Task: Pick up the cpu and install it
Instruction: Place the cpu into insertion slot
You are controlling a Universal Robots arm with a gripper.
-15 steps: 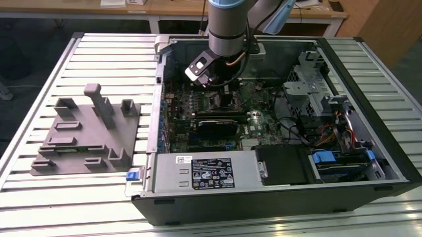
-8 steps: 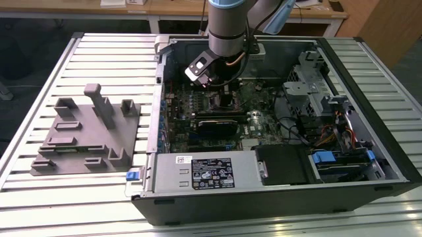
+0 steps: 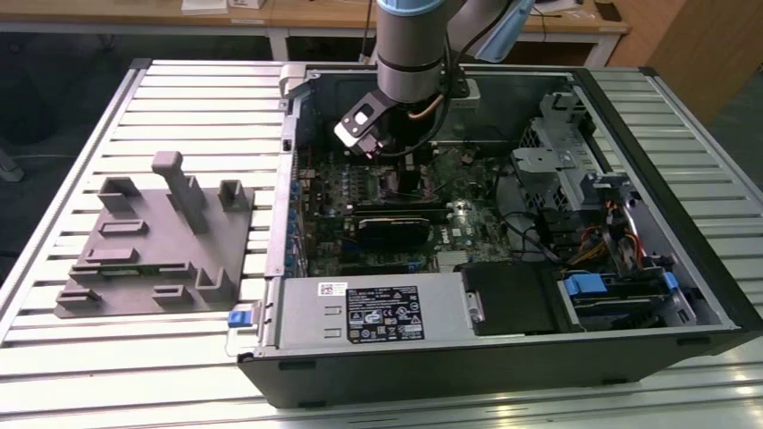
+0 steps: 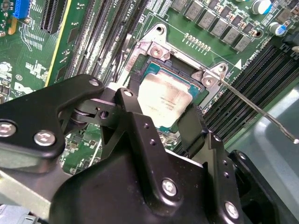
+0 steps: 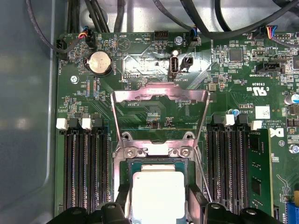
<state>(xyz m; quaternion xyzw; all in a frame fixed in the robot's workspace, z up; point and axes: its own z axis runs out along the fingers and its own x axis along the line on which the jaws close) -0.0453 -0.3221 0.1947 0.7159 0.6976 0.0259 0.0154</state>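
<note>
The cpu (image 4: 166, 98), a thin square chip with a silvery face, sits between my black fingertips (image 4: 135, 109) directly over the open socket (image 4: 152, 51) on the green motherboard. In the first wrist view the cpu (image 5: 157, 193) lies within the socket frame, and the metal load plate (image 5: 161, 95) stands flipped open beyond it. My gripper (image 4: 163, 116) is open around the cpu, one finger beside each opposite edge. In the exterior view the gripper (image 3: 399, 165) reaches down into the open computer case (image 3: 667, 116).
The thin socket lever (image 4: 254, 105) sticks out beside the socket. Memory slots (image 5: 84, 172) flank the socket on both sides. A grey plastic fixture (image 3: 155, 241) lies on the slatted table at the exterior view's left. A grey box with a white label (image 3: 370, 308) fills the case's near side.
</note>
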